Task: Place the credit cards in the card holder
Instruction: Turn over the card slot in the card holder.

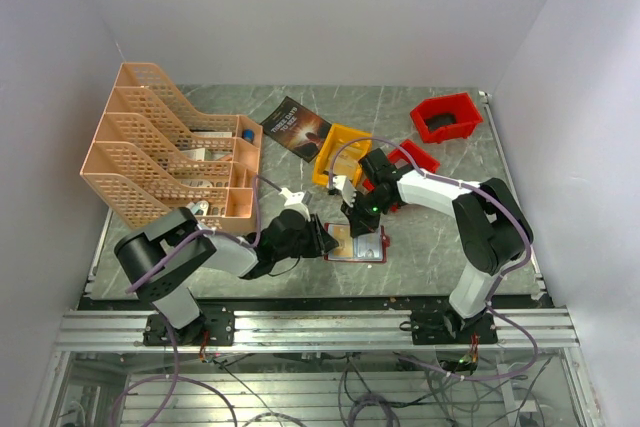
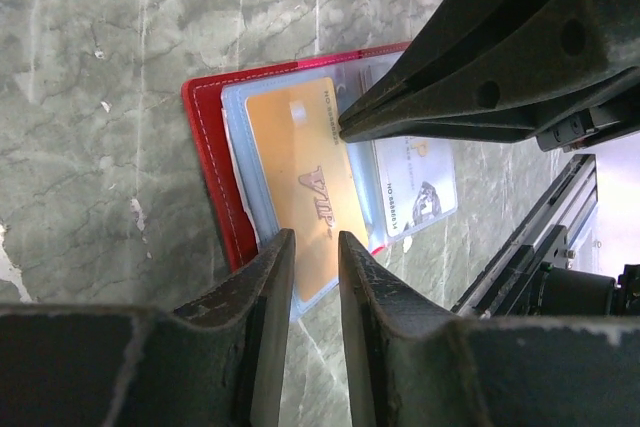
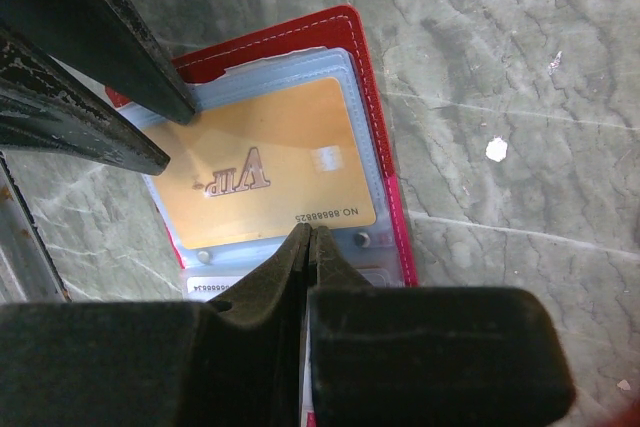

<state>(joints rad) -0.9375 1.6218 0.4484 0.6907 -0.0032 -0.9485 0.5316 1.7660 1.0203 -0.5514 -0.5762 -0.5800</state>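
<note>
The dark red card holder (image 1: 368, 247) lies open on the marble table, its red cover (image 2: 210, 147) under clear pockets. A gold VIP card (image 2: 300, 167) sits in one pocket, its near end within the sleeve. A white numbered card (image 2: 415, 182) fills the pocket beside it. My left gripper (image 2: 315, 237) stands narrowly open at the gold card's near end, gripping nothing. My right gripper (image 3: 310, 230) is shut, with its tips pressed on the clear sleeve at the long edge of the gold card (image 3: 260, 162). In the top view both grippers (image 1: 325, 239) (image 1: 362, 217) meet over the holder.
A peach file organizer (image 1: 170, 157) stands at the back left. A dark book (image 1: 295, 127), a yellow bin (image 1: 340, 152) and two red bins (image 1: 447, 117) (image 1: 415, 157) sit behind the holder. The table's front edge is close by.
</note>
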